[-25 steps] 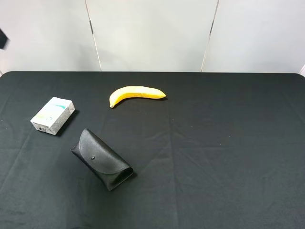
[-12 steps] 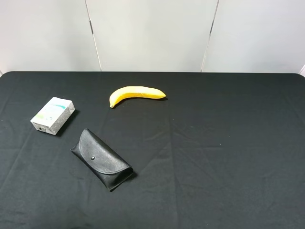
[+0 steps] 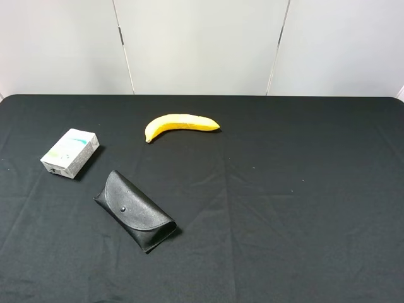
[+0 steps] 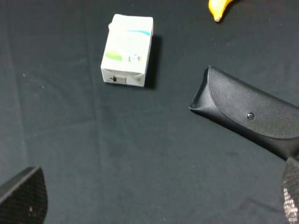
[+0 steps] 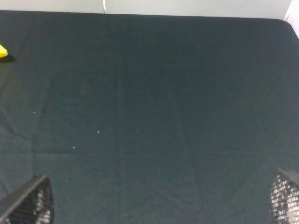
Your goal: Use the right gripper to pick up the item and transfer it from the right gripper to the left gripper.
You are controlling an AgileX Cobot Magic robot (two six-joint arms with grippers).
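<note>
Milk carton [image 3: 70, 152] lies flat on black-clothed bench [image 3: 303, 208], left side in high view, untouched. Black glasses case [image 3: 134, 211] near it, toward front; banana [image 3: 180, 123] farther back. Left end effector [image 4: 154, 198] spread wide over cloth, nothing between tips. Right end effector [image 5: 161, 201] likewise wide apart, over bare cloth, well apart from carton.

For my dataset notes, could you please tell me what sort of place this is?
Probably a lab test bench: a table under plain black cloth, bare white wall panels behind, and unrelated props laid out, a carton, banana and glasses case.
</note>
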